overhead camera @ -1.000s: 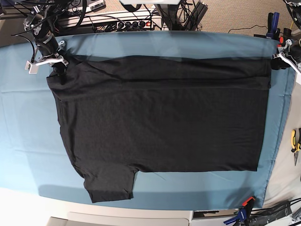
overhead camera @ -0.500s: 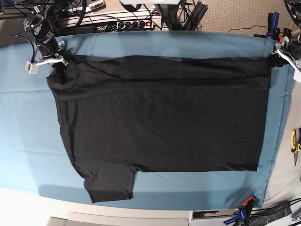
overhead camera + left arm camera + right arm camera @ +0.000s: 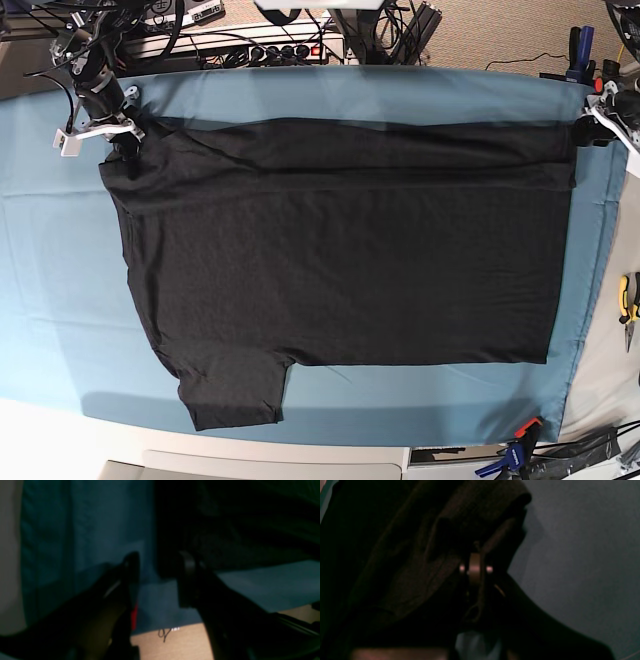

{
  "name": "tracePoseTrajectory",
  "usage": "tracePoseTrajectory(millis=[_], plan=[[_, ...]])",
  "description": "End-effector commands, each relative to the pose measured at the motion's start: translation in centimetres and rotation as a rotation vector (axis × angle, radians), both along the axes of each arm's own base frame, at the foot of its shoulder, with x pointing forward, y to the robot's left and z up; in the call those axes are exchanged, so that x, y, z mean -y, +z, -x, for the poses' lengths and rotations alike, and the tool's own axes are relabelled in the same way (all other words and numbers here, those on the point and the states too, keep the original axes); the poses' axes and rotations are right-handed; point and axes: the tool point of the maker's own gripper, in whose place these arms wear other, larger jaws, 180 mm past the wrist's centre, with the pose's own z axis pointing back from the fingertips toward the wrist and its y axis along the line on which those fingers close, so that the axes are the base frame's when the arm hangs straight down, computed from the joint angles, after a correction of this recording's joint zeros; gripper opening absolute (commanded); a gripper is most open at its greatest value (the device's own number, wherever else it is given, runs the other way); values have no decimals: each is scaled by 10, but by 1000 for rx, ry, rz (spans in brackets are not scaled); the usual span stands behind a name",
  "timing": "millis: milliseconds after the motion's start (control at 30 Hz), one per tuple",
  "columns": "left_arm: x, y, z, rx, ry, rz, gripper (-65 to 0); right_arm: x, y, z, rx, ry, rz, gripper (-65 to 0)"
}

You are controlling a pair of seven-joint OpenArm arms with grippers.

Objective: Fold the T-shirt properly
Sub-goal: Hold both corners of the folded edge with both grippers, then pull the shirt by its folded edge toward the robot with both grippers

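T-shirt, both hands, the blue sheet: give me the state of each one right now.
T-shirt: spread flat, far edge folded over, one sleeve sticking out at the near side.
right hand: shut on the T-shirt.
left hand: open, at the T-shirt's corner.
blue sheet: spread under the T-shirt.

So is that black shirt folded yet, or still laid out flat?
Mostly spread flat. The shirt covers the blue cloth with one sleeve sticking out; only a narrow strip along its far edge is folded over.
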Motion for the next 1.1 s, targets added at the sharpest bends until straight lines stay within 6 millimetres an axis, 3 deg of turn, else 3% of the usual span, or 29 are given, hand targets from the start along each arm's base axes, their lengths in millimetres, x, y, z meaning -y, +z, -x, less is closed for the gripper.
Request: tracePoseTrajectory(millis=[0,200,433,633,867,1067], plan=[[0,-10,16,-93,-41,-29,-387,-1,-1,3,-23,21,6,-650],[29,-34,13,-171,-134,-57,-388,-1,-1,3,-24,21,6,-650],[38,-31,-9,-145,-162,-65,-394,-1,-1,4,-27,21,7,-650],[37,-31,-9,-152,-151,-67,-650,-1,-2,4,-28,21,7,-650],[34,-32,-8,-163,-123,-67,-650,-5,2,2,-14,59,21,-650],[36,-28,-2,-162,-114,-26,-650,-8,21,10,-2,113,91,-650]])
